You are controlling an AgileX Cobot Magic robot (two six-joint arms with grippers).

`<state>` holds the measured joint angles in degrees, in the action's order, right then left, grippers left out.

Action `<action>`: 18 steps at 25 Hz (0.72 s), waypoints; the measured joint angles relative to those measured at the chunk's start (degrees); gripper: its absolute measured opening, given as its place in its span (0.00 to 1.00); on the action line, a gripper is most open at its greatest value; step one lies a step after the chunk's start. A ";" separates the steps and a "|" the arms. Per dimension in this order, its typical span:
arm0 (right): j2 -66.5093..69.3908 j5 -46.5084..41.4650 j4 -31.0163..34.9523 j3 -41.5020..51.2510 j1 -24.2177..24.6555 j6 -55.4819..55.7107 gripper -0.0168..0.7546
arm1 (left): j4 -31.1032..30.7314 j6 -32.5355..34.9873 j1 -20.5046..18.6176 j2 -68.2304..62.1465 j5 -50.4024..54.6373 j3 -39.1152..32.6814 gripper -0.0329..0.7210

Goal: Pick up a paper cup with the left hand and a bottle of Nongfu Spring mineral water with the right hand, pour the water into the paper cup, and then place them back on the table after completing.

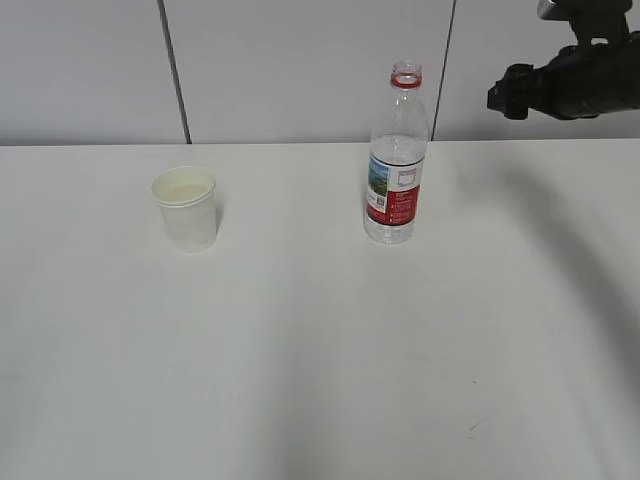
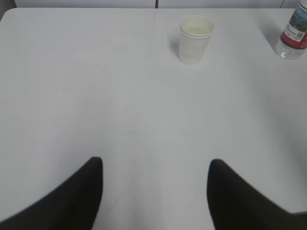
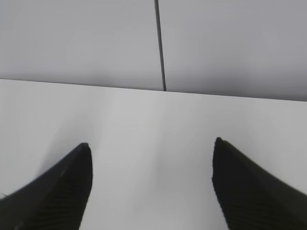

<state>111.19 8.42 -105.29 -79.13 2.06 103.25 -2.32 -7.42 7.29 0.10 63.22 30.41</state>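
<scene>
While both grippers hang empty with their fingers spread wide, the paper cup (image 1: 185, 208) and the bottle of Nongfu Spring mineral water (image 1: 396, 160) stand upright and well apart on the white table (image 1: 320, 380), neither yet touched. The bottle, uncapped with a red ring at its neck, holds water (image 1: 398, 152) to roughly its shoulder; whether the cup already holds any cannot be judged from these angles. In the left wrist view, the left hand (image 2: 156, 177) faces the cup (image 2: 195, 40), which lies ahead of its fingers and slightly to the right, with open tabletop between; the bottle (image 2: 293, 34) shows only at that view's right edge. The right hand (image 3: 151, 163) looks past bare table toward the panelled wall (image 3: 230, 43), with no bottle in its view. In the exterior view the right hand's arm (image 1: 570, 85) hovers high at the upper right, to the right of the bottle. Judged from this, the bottle's long axis is vertical, so a sideways approach by the right hand from the right appears called for, while the left hand need only advance forward and down.
</scene>
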 joint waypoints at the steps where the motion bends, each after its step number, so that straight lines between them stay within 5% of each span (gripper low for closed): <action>1: -0.36 -0.31 0.00 0.72 0.00 -0.11 0.76 | 0.00 0.00 0.00 0.00 0.00 -0.05 0.61; 10: -5.77 -0.60 0.00 7.79 0.00 -0.37 0.76 | -4.12 0.05 0.00 0.00 0.00 -0.05 0.60; 18: -13.72 -0.60 0.00 15.37 0.00 -0.37 0.76 | 0.51 0.05 0.00 0.00 0.00 -0.05 0.58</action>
<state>97.47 7.82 -105.29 -63.76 2.06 102.89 -1.82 -7.37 7.29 0.10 63.22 30.36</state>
